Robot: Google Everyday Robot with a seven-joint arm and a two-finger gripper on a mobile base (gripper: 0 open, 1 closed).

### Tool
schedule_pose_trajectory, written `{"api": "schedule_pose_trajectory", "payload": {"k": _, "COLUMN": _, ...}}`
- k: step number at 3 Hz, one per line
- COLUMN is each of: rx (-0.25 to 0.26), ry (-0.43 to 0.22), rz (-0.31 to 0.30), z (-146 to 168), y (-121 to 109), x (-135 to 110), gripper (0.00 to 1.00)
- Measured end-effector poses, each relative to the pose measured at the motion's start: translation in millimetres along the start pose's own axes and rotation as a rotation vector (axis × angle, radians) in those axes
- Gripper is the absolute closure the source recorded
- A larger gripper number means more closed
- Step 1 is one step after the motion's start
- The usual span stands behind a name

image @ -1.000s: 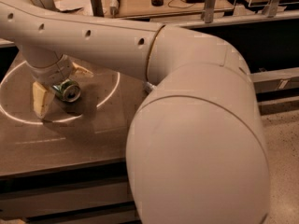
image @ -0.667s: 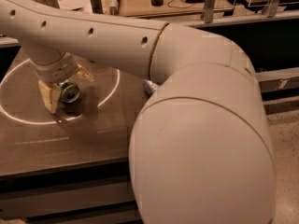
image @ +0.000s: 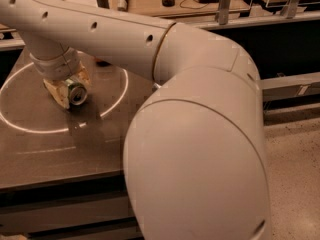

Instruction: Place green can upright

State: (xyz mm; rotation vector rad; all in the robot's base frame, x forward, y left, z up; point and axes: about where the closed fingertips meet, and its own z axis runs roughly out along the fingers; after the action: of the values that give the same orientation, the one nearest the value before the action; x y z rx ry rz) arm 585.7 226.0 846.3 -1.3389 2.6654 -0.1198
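Observation:
My gripper [image: 69, 90] is at the left of the dark table [image: 45, 159], inside a white circle [image: 30, 129] marked on it. It is closing on the green can [image: 76, 92], which sits between the cream fingers [image: 56, 91]. The can is tilted, and its silver end faces the camera. Only a little of its green and white body shows. The can is just above or at the table top; I cannot tell whether it touches. My wrist hides the top of the gripper.
My arm's large white elbow [image: 200, 154] fills the foreground and hides the table's right part. A workbench [image: 165, 4] with small items stands behind the table. A speckled floor [image: 295, 174] lies to the right.
The gripper with the can has shifted slightly up and to the right. The can's silver end now faces the camera more squarely. The elbow has swung a little.

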Motion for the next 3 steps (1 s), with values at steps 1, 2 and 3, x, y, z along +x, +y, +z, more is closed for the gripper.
{"api": "schedule_pose_trajectory", "payload": {"k": 1, "rx": -0.035, "ry": -0.019, "rz": -0.037, "z": -10, "y": -5, "x": -3, "gripper": 0.92}}
{"api": "schedule_pose_trajectory", "payload": {"k": 2, "rx": -0.033, "ry": -0.051, "rz": -0.04, "z": -36, "y": -21, "x": 4, "gripper": 1.0}}
{"api": "schedule_pose_trajectory", "payload": {"k": 3, "rx": -0.035, "ry": -0.093, "rz": -0.012, "z": -59, "y": -36, "x": 24, "gripper": 1.0}}
